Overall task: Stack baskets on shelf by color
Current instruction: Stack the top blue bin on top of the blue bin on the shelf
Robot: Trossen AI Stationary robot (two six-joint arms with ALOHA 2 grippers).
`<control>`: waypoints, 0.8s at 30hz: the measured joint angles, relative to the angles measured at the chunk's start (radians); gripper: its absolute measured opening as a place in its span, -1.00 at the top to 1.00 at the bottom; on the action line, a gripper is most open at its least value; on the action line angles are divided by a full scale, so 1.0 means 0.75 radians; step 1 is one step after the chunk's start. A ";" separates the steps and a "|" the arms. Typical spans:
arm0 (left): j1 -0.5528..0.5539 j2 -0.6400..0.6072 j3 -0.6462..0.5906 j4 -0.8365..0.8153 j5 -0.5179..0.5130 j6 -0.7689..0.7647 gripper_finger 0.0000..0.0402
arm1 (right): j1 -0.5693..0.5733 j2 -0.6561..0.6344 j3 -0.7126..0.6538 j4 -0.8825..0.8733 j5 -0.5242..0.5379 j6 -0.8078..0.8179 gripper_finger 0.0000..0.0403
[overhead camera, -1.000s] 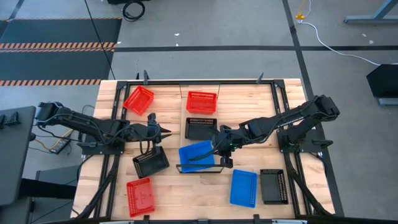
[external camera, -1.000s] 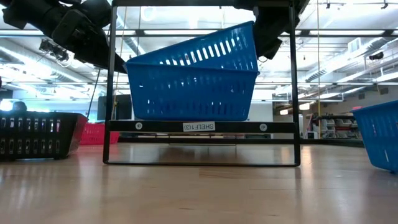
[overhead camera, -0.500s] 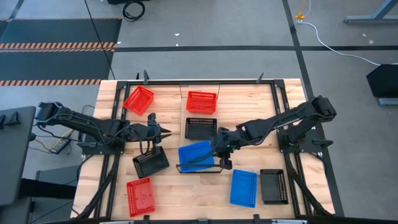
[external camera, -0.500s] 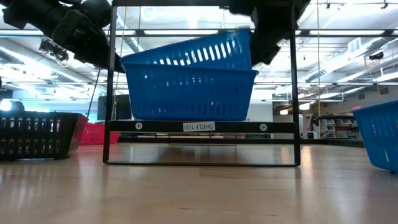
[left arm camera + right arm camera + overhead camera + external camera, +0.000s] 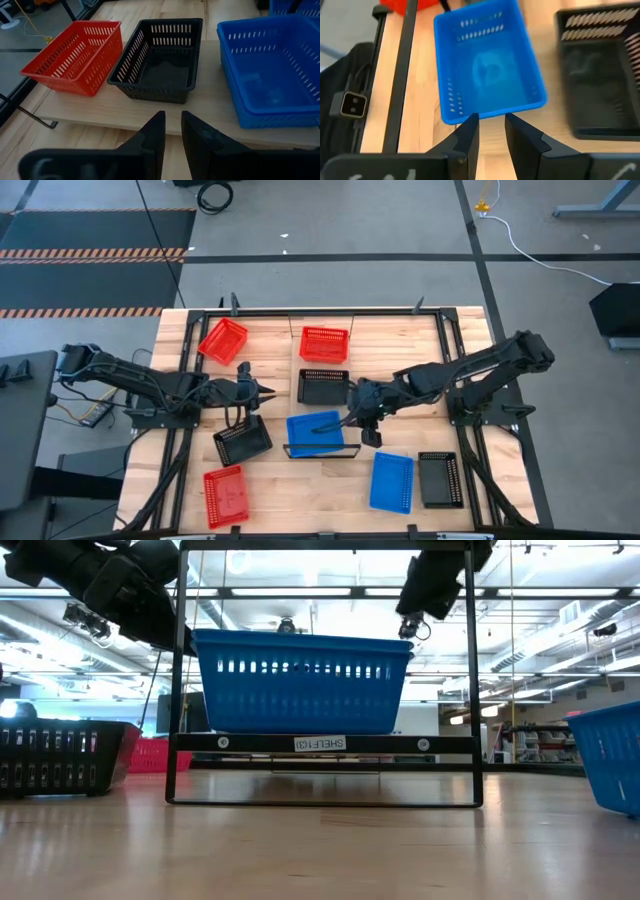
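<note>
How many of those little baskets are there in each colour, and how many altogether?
Red baskets: 3
Black baskets: 3
Blue baskets: 2 seen; the one on the shelf could hide another nested inside it, which cannot be told.
Total: 8 in view

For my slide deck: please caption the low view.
Blue basket sitting level on the shelf, framed by black uprights, with the right gripper just above its far corner.
</note>
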 joint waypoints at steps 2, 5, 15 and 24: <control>0.000 0.000 0.000 -0.007 0.015 -0.034 0.67 | 0.001 -0.028 0.000 -0.005 0.024 -0.001 0.50; 0.000 0.000 0.000 -0.061 0.168 -0.106 0.66 | 0.001 -0.067 0.000 -0.048 0.078 -0.007 0.50; -0.067 0.191 -0.002 -0.022 0.385 -0.056 0.66 | -0.009 -0.184 0.000 -0.191 0.565 0.000 0.50; -0.036 0.401 0.000 0.218 0.402 0.048 0.64 | -0.015 -0.233 0.000 -0.182 0.994 0.005 0.50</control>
